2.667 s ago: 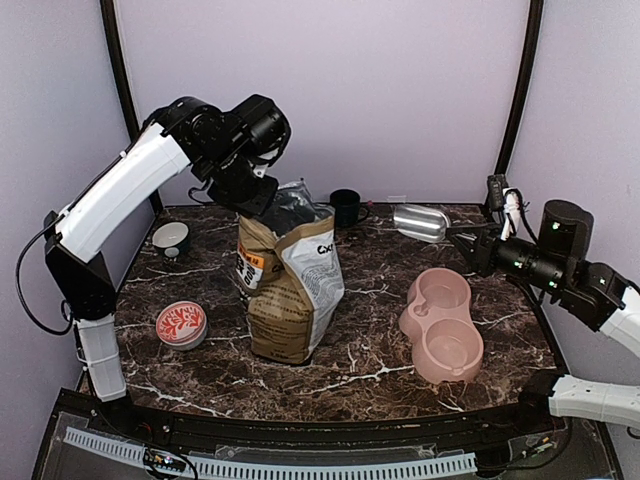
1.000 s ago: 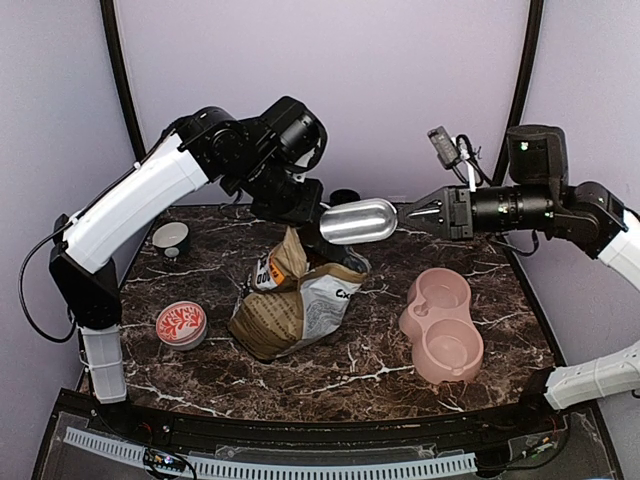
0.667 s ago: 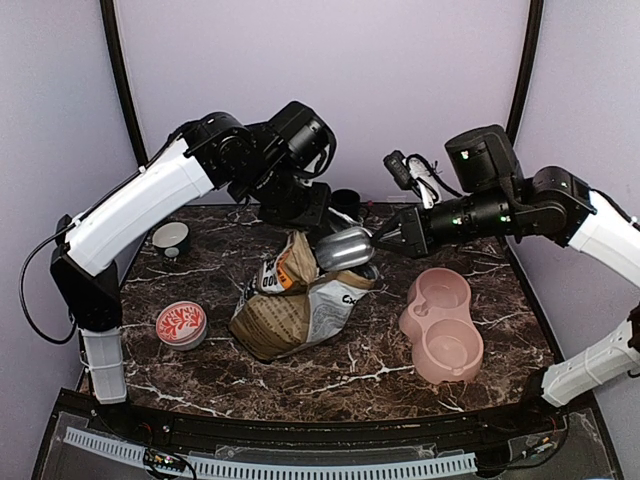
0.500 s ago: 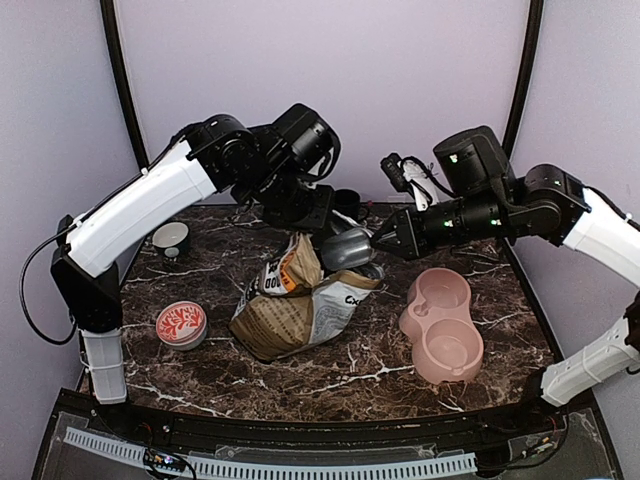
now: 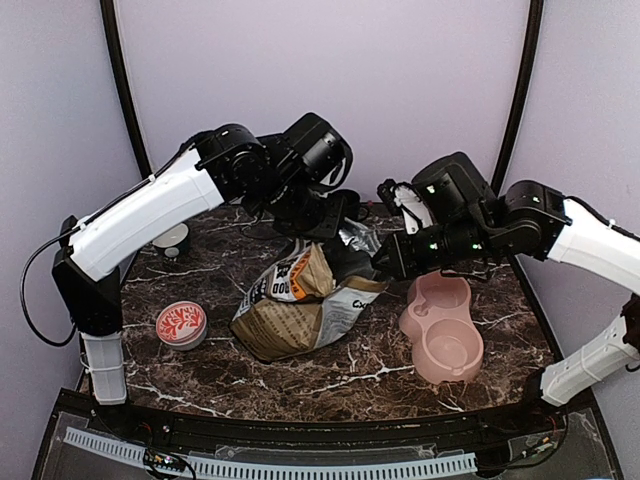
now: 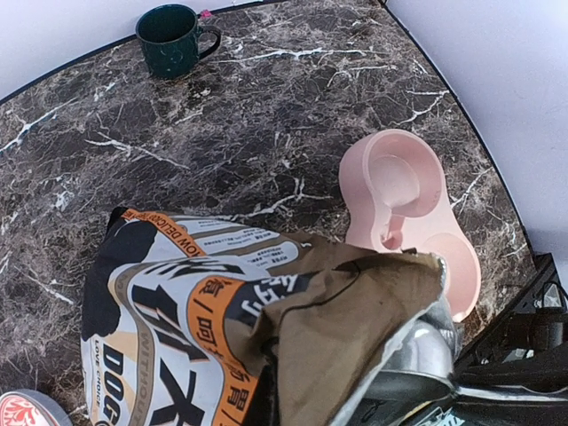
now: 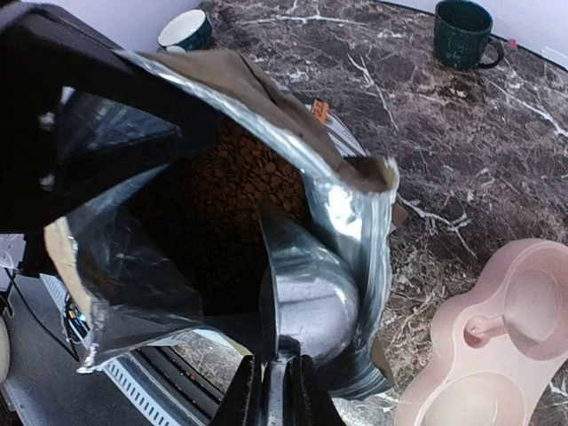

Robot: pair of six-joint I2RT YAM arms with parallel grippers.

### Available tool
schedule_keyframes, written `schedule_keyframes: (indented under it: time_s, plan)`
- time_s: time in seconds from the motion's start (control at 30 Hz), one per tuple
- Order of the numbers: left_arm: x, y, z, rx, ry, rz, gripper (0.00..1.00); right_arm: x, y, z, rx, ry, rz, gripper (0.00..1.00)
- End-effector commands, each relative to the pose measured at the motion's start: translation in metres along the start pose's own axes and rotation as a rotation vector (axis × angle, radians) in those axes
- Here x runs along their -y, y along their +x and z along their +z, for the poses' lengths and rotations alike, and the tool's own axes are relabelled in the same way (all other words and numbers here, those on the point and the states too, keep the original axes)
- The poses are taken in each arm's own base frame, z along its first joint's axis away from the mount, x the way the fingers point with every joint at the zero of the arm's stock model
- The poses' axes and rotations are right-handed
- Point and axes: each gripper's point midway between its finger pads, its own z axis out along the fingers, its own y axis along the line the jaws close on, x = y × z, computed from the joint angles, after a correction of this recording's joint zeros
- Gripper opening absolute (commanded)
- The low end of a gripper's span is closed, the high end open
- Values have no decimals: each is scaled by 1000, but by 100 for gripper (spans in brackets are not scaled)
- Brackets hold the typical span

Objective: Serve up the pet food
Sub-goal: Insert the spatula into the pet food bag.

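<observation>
The printed paper bag leans over on the marble table, its mouth turned to the right. My left gripper is shut on the bag's top edge and holds the mouth up; the bag hides its fingers in the left wrist view. My right gripper is shut on the handle of a metal scoop. The scoop's bowl sits inside the foil-lined mouth, just short of the pet food, a dark heap deeper in the bag. From above, the right gripper is at the bag's mouth.
A pink double bowl lies right of the bag, close under the right arm. A green mug stands at the back. A small white bowl and a red patterned dish sit at the left.
The right arm swung down and left and pushed the scoop into the bag's mouth. The left gripper tipped the bag over from upright and drew its top edge to the right.
</observation>
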Motion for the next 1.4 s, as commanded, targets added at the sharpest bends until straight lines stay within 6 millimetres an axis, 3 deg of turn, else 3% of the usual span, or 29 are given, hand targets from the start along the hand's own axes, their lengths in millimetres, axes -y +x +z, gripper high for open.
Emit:
schedule_keyframes:
  time_s: [0.0, 0.2, 0.43, 0.8, 1.37]
  plan:
    - [19, -34, -20, 142, 93, -59, 0, 26, 13, 8, -20, 133, 23, 0]
    - [10, -32, -18, 145, 44, -46, 0, 65, 19, -12, -13, 326, 27, 0]
    - [10, -36, -19, 163, 40, -39, 0, 81, 26, -18, -30, 399, 28, 0]
    - [15, -29, -14, 134, 64, -15, 0, 36, 15, 5, -30, 178, 17, 0]
    - [16, -23, -14, 127, 92, -23, 0, 8, 18, 53, -75, 30, 11, 0]
